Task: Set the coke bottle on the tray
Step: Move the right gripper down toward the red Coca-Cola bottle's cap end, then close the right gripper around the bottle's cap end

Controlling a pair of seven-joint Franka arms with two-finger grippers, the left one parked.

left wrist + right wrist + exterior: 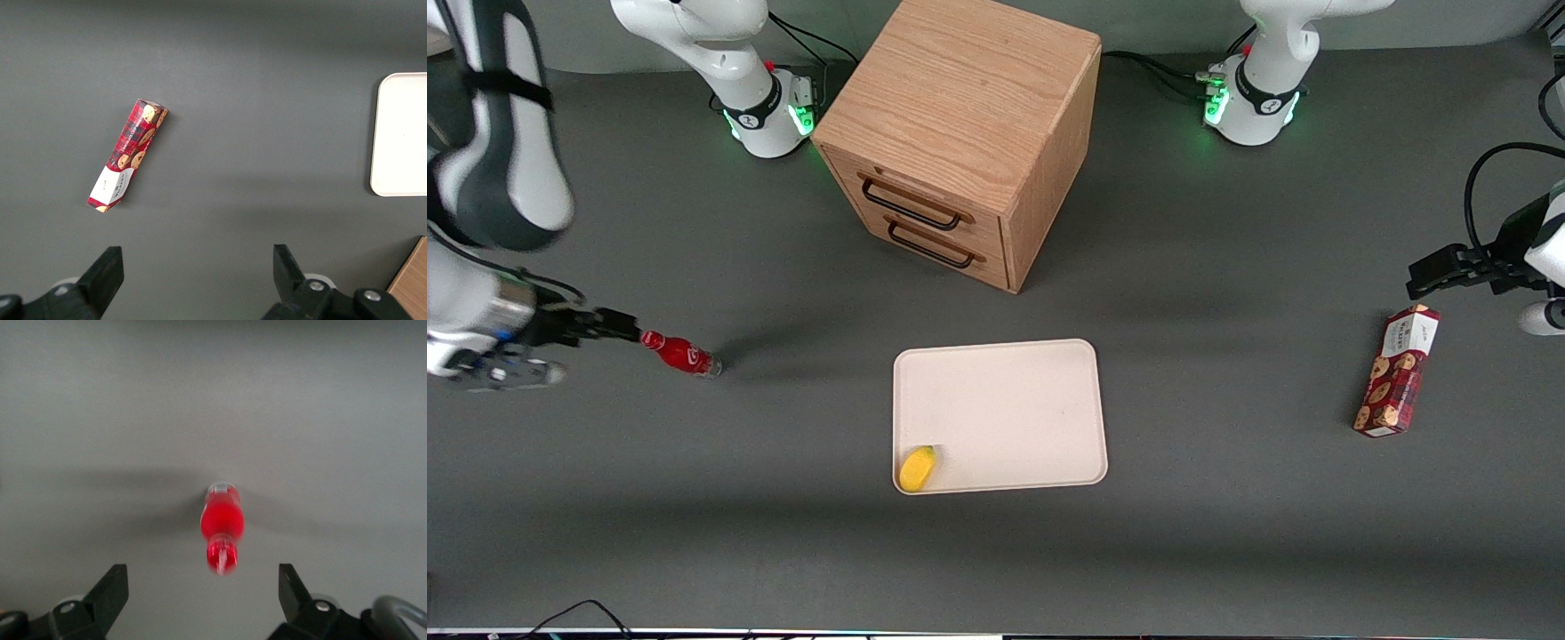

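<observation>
Grey tabletop (1227, 400) | claw (203, 590) spread apart, near bottle (680, 354) cap | we judge bottle light, slippery; grip its body | tray (1005, 391) well apart.

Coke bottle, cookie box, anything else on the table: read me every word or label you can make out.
Coke bottle: white logo script, too small to read.
Cookie box: white print on its red wrapper, too blurred to read.
Tray, drawer cabinet: no text.
The claw is open, poised over the bottle; no markings on it.

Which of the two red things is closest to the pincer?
The coke bottle, small with a red cap, right at the open pincer. The red cookie box lies toward the parked arm's end.
</observation>
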